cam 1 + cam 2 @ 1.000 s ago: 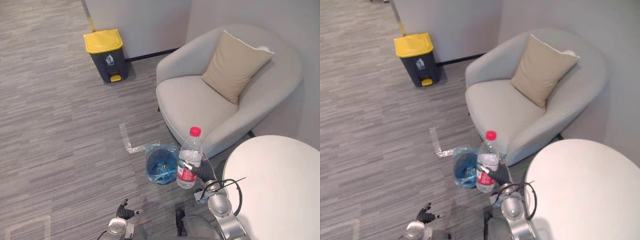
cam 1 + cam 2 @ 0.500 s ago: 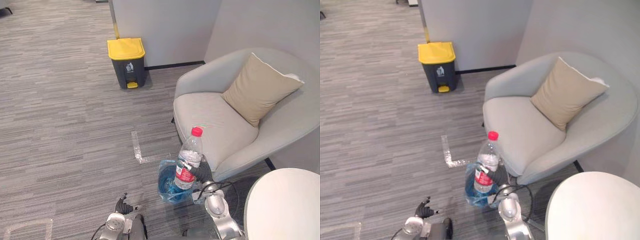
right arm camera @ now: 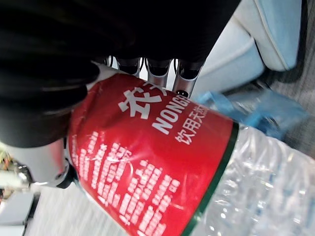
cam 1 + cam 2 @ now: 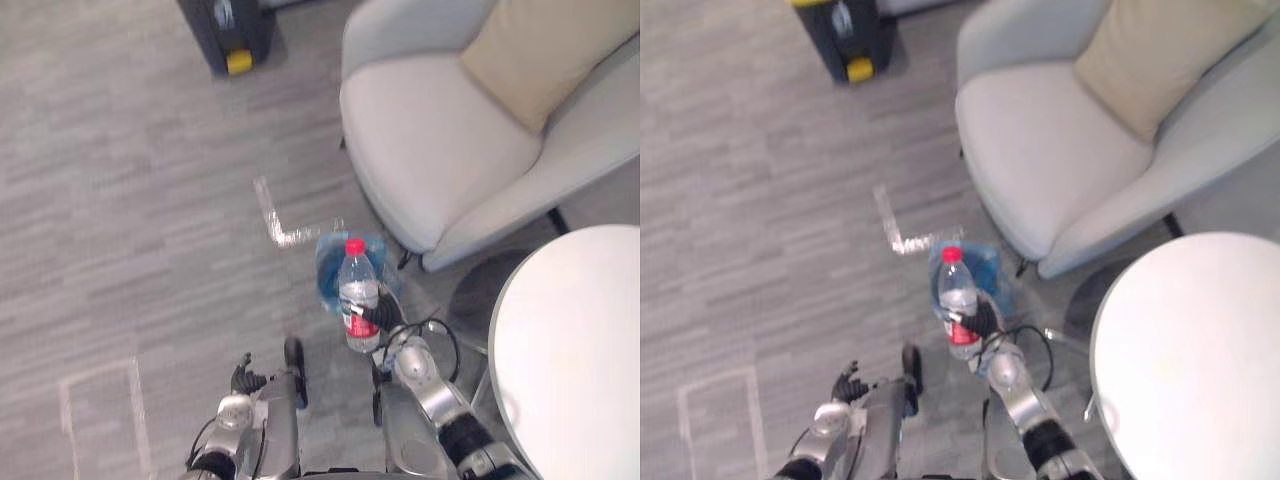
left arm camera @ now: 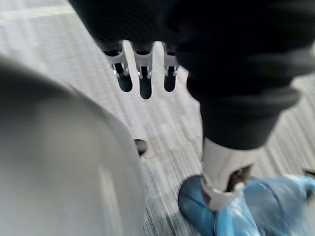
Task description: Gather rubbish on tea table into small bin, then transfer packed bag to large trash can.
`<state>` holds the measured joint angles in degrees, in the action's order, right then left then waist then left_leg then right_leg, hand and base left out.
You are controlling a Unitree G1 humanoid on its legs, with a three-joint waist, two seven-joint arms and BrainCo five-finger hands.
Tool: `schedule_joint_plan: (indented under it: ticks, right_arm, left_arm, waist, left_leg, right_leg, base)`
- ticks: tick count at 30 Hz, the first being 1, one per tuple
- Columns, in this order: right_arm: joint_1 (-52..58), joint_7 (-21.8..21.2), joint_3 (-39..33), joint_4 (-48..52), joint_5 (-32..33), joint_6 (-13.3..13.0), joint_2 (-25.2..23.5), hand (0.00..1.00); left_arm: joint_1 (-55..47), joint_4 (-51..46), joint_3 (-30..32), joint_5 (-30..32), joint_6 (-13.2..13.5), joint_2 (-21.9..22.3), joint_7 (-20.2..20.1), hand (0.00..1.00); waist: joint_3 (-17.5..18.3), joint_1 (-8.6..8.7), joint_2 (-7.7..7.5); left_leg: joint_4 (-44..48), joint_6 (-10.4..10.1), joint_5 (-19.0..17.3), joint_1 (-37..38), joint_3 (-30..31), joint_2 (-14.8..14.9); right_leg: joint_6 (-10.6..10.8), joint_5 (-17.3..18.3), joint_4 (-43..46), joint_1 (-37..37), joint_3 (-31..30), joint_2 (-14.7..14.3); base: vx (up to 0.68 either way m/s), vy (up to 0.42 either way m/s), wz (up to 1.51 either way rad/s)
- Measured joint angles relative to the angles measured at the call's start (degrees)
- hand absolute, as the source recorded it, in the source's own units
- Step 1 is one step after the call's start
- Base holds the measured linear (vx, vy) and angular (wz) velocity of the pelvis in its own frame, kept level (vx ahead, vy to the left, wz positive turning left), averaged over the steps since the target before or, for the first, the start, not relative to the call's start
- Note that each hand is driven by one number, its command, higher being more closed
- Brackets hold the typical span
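Grey striped carpet [image 4: 120, 200] spreads under all we see: a pale armchair [image 4: 430, 150] with a tan cushion [image 4: 545, 50], the white round tea table [image 4: 580, 350] at our right, and the dark large trash can [image 4: 225, 25] at the carpet's far edge. Close to the armchair's front edge stands the blue-lined small bin [image 4: 328, 265]. Our right hand [image 4: 385, 318] holds a clear plastic bottle [image 4: 359, 295] upright, its long axis vertical, red cap [image 4: 354, 245] up and base toward the carpet. It sits by the small bin's near rim; we cannot tell whether it is over the opening. Seen from the right wrist, the fingers [image 3: 157, 69] curl behind the red label and the thumb lies against its other side, a firm clasp. Our left hand [image 4: 243, 378] hangs low on our left, fingers loosely extended, holding nothing.
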<state>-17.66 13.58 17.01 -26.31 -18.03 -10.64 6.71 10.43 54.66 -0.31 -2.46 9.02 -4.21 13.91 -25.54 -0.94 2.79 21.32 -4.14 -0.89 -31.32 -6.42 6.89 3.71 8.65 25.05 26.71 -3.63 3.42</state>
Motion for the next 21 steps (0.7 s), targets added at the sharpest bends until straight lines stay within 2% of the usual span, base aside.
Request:
schedule_joint_plan:
  ticks: [2,3,6,8,11,15,21]
  right_arm:
    - [-3.52,1.22,-0.74,0.57,0.02,0.44,0.27,1.0]
    - [-4.23,1.49,-1.32,0.57,0.05,0.58,0.33,1.0]
    - [-8.69,3.61,-3.86,0.63,0.09,1.95,1.12,1.0]
    - [-11.1,5.05,-4.06,0.82,0.08,2.11,2.67,1.0]
    - [-14.51,7.01,-5.42,2.1,0.09,2.16,5.45,1.0]
    - [-19.1,8.6,-7.03,4.77,0.16,2.15,9.78,1.0]
    - [-24.01,9.49,-10.02,3.97,1.25,2.22,16.15,1.0]
  left_arm:
    - [-0.66,-8.24,-2.04,-1.47,0.17,0.86,2.11,0.0]
    - [-1.07,-10.36,-2.32,-1.87,0.34,1.24,2.15,0.0]
    - [-6.94,-22.19,-5.12,-2.3,1.3,3.96,1.9,0.0]
    - [-10.56,-28.13,-6.1,-2.29,2.06,3.96,1.68,0.0]
    - [-14.1,-35.64,-6.55,-2.24,2.86,3.85,1.59,0.0]
    - [-15.78,-44.36,-7.19,-2.16,3.69,3.94,0.81,0.0]
    - [-15.85,-52.17,-7.84,-2.3,4.71,5.0,-0.63,0.0]
  waist:
    - [-0.17,-0.38,0.11]
    - [-0.23,-0.64,0.22]
    - [-0.62,-2.39,0.62]
    - [-0.85,-3.11,0.74]
    - [-1.7,-5.26,0.72]
    - [-4.47,-5.62,1.15]
    - [-5.44,-6.64,1.08]
  left_leg:
    - [2.28,0.1,0.71,-6.55,0.82,-0.04]
    - [2.46,0.28,0.99,-7.65,0.94,-0.12]
    - [3.15,0.34,1.55,-12.72,1.86,-0.55]
    - [3.39,0.41,1.94,-15.07,2.13,-0.61]
    - [3.83,0.4,2.01,-18.89,2.16,-1.05]
    - [4.87,1.52,4.03,-24.06,2.66,-1.89]
    - [7.94,1.77,4.69,-31.05,3.86,-3.2]
  right_leg:
    - [0.46,-0.09,3.58,6.76,0.55,0.21]
    - [0.49,-0.07,4.11,7.88,0.71,0.33]
    - [0.45,0.54,6.74,13.03,2.13,1.05]
    - [0.25,1.3,8.29,15.43,3.2,1.56]
    - [0.1,2.48,11.07,19.82,3.77,2.32]
    - [0.22,4.13,15.26,24.97,5.57,3.97]
    - [0.33,6.1,20.83,32.06,6.54,5.75]
  base:
    - [-0.14,0.007,0.17]
    - [-0.08,0.017,0.2]
    - [-0.04,-0.002,0.29]
    - [-0.02,-0.023,0.34]
    - [-0.03,-0.042,0.28]
    - [0.0,-0.028,0.38]
    - [0.01,-0.022,0.23]
